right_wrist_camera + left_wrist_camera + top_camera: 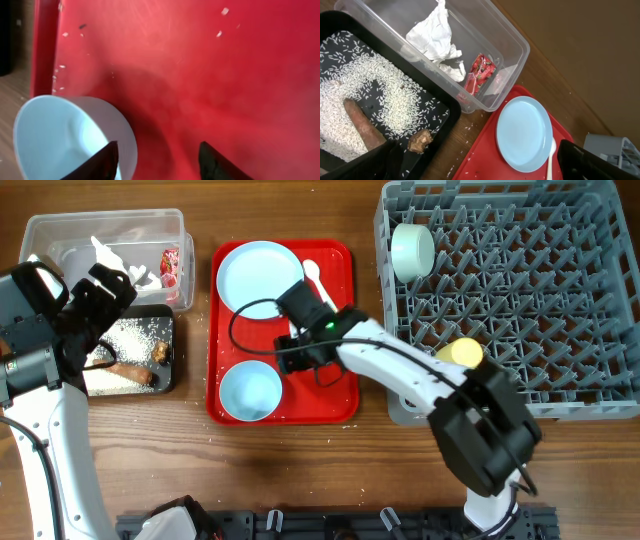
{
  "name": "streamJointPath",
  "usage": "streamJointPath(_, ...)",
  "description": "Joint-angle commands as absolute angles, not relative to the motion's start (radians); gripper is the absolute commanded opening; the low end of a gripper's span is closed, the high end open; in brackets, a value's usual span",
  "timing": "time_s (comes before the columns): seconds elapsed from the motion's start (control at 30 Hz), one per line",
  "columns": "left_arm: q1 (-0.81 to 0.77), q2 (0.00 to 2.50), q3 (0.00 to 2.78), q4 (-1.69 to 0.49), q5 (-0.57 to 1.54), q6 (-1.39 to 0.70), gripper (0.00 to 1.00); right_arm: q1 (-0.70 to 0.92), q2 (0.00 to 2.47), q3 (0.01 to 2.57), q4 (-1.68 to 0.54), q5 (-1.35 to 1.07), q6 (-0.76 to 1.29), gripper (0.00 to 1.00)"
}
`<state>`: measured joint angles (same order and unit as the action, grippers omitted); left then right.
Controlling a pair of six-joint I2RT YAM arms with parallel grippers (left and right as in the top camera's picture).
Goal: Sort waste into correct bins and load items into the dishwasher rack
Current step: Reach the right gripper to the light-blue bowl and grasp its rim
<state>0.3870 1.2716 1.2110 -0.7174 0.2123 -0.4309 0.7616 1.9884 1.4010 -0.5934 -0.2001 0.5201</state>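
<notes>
Right gripper (159,162) is hovering, fingers (102,162) apart, beside the pale blue bowl (65,135) at lower left of the red tray (200,60), so I'm thinking one finger inside its rim.

White arm links (395,365), black joints (480,425), looping black cable (240,315), green light (327,323)

I'm seeing wrapper (480,72), scrap (437,37) lying in clear tub (515,45); stick (362,130), lump (420,141), crumbs (365,85) in black tray (447,107); green bowl (412,250), cup (462,352) sitting in rack (560,300).
</notes>
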Motion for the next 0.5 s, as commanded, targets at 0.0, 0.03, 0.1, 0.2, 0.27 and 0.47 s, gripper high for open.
streamJointPath(0.0,0.385,1.273,1.222,-0.715,0.227,-0.415,1.0,0.783,2.04,1.392,-0.588,-0.168,0.58,0.47)
streamJointPath(0.03,0.385,1.273,1.222,-0.715,0.227,-0.415,1.0,0.785,2.049,1.392,-0.59,-0.168,0.58,0.43)
streamJointPath(0.1,0.385,1.273,1.222,-0.715,0.227,-0.415,1.0,0.785,2.072,1.392,-0.577,-0.183,0.58,0.36)
streamJointPath(0.2,0.385,1.273,1.222,-0.715,0.227,-0.415,1.0,0.785,2.072,1.398,-0.57,-0.192,0.587,0.28)
streamJointPath(0.27,0.385,1.273,1.222,-0.715,0.227,-0.415,1.0,0.777,2.069,1.417,-0.575,-0.191,0.585,0.4)
streamJointPath(0.47,0.385,1.273,1.222,-0.715,0.227,-0.415,1.0,0.719,1.977,1.482,-0.621,-0.257,0.479,0.52)
